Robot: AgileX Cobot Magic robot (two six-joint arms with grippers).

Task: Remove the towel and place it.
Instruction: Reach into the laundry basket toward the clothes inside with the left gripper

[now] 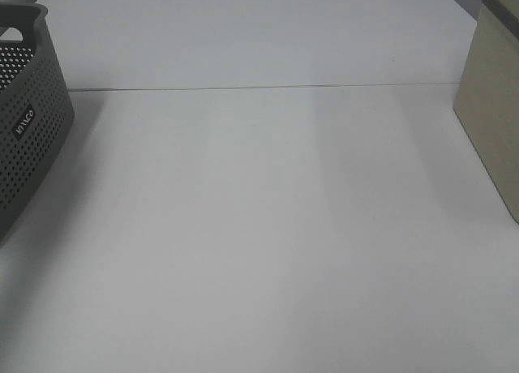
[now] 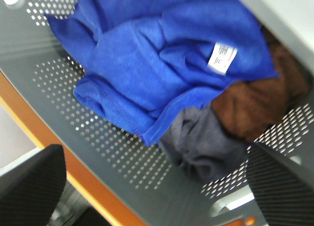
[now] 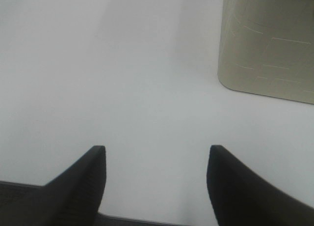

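You face one white table (image 1: pixel 259 227), a seam crossing its far part. One grey basket (image 1: pixel 24 122) sits at its left edge, one beige bin (image 1: pixel 491 105) at its right. Three cloths lie in the basket: the towel (image 2: pixel 147 73) uppermost, one brown cloth (image 2: pixel 255 108) and one grey cloth (image 2: pixel 201 142). Your left claw (image 2: pixel 157 186) gapes empty above them, and your right claw (image 3: pixel 157 177) gapes empty over the table.

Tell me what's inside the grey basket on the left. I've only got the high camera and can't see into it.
Observer: A blue towel lies bunched on top inside the basket, its white label facing up.
Operator: Anything else in there?
Observer: Yes, a brown cloth and a grey cloth, both partly tucked under the towel's edge.
Operator: Where's the left end effector?
Observer: Over the basket, open, holding nothing.
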